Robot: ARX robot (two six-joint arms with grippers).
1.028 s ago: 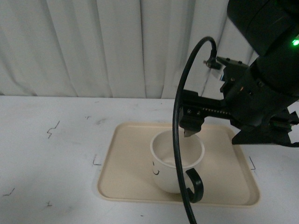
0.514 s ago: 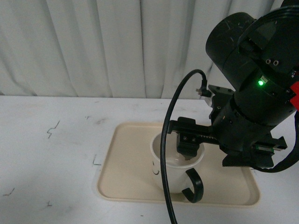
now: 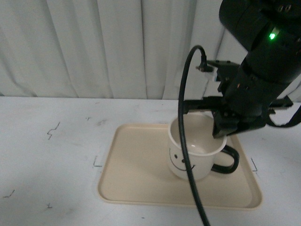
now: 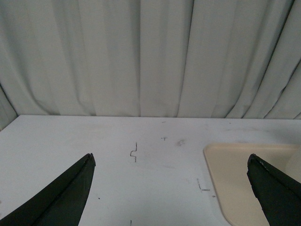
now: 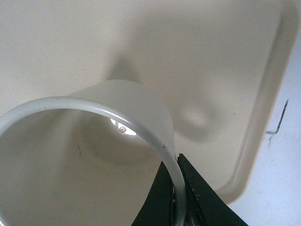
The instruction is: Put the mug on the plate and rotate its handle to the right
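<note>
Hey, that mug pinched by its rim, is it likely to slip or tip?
Likely rigid: the rim shows no bend under the right gripper. It looks glossy and smooth, so the thin pinch may slide. Gripped at one side only, the mug would probably tilt if lifted.

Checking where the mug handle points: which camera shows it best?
The front view: the handle shows whole, sticking out to the right of the mug. The right wrist view shows only the mug's rim pinched in the right pincer; the left wrist view shows neither.

Black arm (image 3: 256,70), green light (image 3: 272,36), looping black cable (image 3: 184,141).
</note>
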